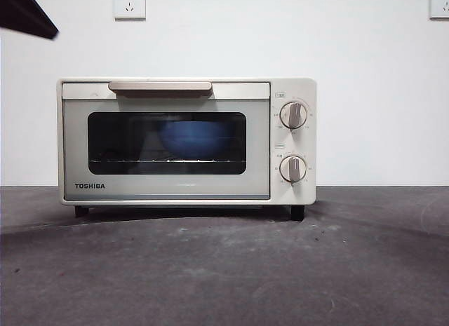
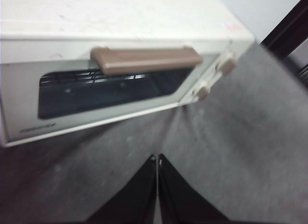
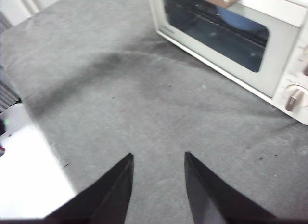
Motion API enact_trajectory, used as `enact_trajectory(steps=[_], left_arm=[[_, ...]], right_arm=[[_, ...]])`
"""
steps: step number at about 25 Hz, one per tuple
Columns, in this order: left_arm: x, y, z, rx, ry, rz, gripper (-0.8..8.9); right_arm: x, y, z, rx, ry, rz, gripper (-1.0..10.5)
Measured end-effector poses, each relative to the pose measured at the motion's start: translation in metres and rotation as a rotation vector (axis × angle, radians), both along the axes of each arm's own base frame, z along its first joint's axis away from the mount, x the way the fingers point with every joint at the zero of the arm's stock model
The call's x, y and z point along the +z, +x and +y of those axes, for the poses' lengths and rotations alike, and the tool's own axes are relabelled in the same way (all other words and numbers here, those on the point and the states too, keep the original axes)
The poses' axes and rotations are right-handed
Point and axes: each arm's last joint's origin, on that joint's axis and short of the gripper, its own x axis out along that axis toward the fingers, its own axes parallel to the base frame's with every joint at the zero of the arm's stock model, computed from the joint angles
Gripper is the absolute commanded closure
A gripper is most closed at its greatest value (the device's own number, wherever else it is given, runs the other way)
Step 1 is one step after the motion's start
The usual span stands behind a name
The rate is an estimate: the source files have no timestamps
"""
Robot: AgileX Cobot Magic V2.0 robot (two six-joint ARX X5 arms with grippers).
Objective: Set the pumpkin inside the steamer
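Left gripper [image 2: 157,159] hangs above the grey table [image 2: 240,151] in front of the cream-white boxy TOSHIBA steamer [image 1: 186,140], its 2 black jaws clenched together with nothing between them. Right gripper [image 3: 159,159] hovers over bare tabletop off to one side of the steamer, its 2 jaws released and spread apart, holding nothing. In the front view only a black tip of an arm [image 1: 24,14] shows at a top corner. The steamer's door is closed, with its brown bar handle [image 1: 160,87] across the top and 2 round knobs [image 1: 293,116] beside it. Behind the dark glass window [image 1: 167,142], a blue rounded shape [image 1: 196,138] sits on the wire rack. No small orange pumpkin can be seen in any view.
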Motion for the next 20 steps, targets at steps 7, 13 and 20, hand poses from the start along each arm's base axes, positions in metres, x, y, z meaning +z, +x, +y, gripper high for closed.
enact_trajectory(steps=[7,13,20], left_arm=[[0.021,-0.043,-0.003,-0.015,0.096,-0.045,7.99],[0.024,-0.066,0.002,-0.008,0.114,-0.056,7.99],[0.027,-0.074,0.003,-0.007,0.109,-0.088,7.98]], right_arm=[[0.0,0.001,0.0,-0.032,0.003,0.009,7.8],[0.001,0.002,0.0,-0.06,0.01,-0.006,7.8],[0.004,0.003,0.001,-0.064,0.033,-0.026,7.8]])
